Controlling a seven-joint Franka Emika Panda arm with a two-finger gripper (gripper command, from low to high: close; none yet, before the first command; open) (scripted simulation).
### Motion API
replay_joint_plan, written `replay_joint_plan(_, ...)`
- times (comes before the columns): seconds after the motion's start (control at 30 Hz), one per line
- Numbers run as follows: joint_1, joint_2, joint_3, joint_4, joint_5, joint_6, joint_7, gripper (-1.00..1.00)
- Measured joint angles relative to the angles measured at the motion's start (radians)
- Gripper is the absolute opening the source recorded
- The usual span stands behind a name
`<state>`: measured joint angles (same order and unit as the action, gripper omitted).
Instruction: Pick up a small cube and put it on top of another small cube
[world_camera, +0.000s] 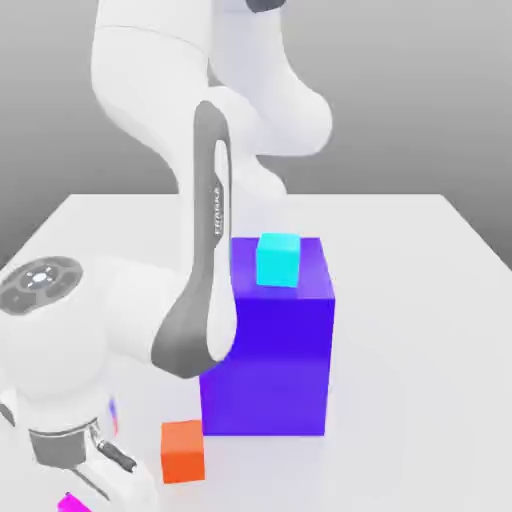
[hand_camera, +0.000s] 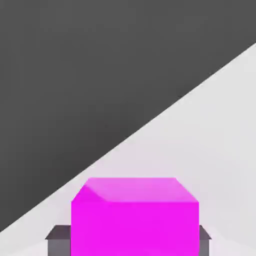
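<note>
Exterior view: reads "FRANKA" along the arm (world_camera: 212, 220); hand view: apparently clamped on magenta cube (hand_camera: 135, 227).

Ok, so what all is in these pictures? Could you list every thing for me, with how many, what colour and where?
small cube: one, cyan, on top of the big block
big block: one, deep blue, standing on the table, partly behind the arm
small cube: one, orange-red, on the table, in front of the big block and off to the exterior view's left
small cube: one, magenta, gripped between the pincer's two fingers
table: one, pale grey-white, under it all
arm: one, white with grey parts, reaching down on the exterior view's left
pincer: one, grey fingers, closed on the magenta cube
</note>
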<state>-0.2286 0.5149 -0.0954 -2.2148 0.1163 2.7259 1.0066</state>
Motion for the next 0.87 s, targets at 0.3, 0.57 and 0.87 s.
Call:
replay_joint_plan(0.3,-0.091,-0.305,-0.133,-0.218,-0.100,-0.083,-0.116,-1.00)
replay_joint_plan(0.57,-0.313,-0.554,-0.253,-0.493,-0.158,-0.054,-0.347,-1.00)
replay_joint_plan(0.87,-0.336,-0.362,-0.182,-0.503,0.038,0.135,-0.509,1.00)
